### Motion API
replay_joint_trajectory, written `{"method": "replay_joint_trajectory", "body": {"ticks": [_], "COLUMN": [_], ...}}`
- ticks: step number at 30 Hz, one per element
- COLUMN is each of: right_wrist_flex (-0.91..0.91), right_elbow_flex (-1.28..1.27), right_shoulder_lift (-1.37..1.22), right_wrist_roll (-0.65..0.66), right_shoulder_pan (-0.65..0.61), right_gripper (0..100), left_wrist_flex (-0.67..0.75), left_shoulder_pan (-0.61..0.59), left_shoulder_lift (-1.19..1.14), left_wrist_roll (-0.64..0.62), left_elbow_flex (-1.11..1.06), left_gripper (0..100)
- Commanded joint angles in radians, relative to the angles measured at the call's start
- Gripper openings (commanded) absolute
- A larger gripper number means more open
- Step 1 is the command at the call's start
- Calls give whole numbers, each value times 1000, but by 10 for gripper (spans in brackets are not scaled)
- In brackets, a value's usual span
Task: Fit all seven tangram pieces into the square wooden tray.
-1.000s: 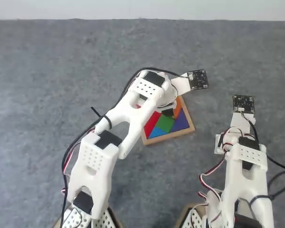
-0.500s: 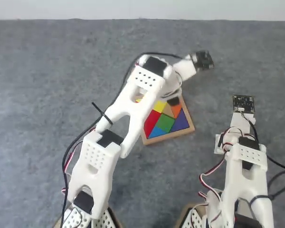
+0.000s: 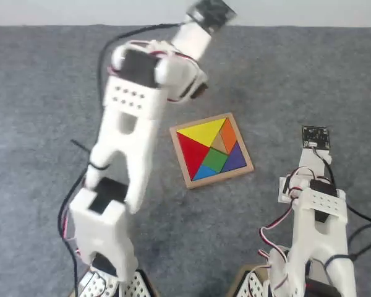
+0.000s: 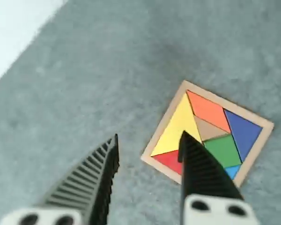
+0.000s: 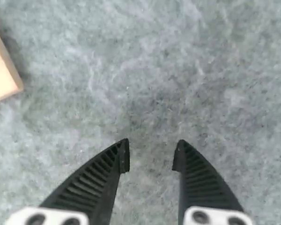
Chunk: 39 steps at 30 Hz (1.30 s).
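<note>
Beyond the tray (image 3: 178,153) (pieces (image 3: 201,133) seated), left arm (image 3: 127,124) upright, fingers (image 4: 199,173) spread, right arm (image 3: 315,216) low, fingers (image 5: 103,183) parted.

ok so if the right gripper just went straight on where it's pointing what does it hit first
Most likely bare grey carpet: the right gripper, open, points at it, and the wooden tray sits off to one side of that line.

Grey mottled carpet (image 3: 43,80) covers the whole work surface. In the high view a plain white wall (image 3: 80,11) runs as a thin strip along the far edge, from 10 to 2 o'clock. Lighting is even, with soft, faint shadows.
</note>
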State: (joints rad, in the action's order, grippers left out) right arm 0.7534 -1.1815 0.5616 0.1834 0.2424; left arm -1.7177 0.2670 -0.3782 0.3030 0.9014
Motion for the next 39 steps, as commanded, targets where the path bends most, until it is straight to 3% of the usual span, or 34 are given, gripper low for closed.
{"method": "replay_joint_trajectory", "body": {"ticks": [1, 9, 18, 23, 36, 39], "right_wrist_flex": [-21, -21, 1, 114, 446, 472], "right_elbow_flex": [11, 17, 40, -15, -356, -365], "right_shoulder_lift": [47, 50, 131, 374, 1242, 1256], "right_wrist_roll": [14, 17, 9, 6, 17, 17], "right_shoulder_pan": [5, 13, 36, 4, -42, -44], "right_gripper": [139, 58, 58, 58, 58, 58], "left_wrist_flex": [-34, 80, 442, 595, 937, 962], "left_shoulder_pan": [-17, -64, -262, -315, -315, -315], "left_shoulder_lift": [190, 563, 988, 1171, 1516, 1559], "left_wrist_roll": [-71, -279, -285, -285, -285, -285], "left_elbow_flex": [-131, -702, -1422, -1702, -2265, -2318], "left_gripper": [194, 159, 159, 158, 159, 159]}}
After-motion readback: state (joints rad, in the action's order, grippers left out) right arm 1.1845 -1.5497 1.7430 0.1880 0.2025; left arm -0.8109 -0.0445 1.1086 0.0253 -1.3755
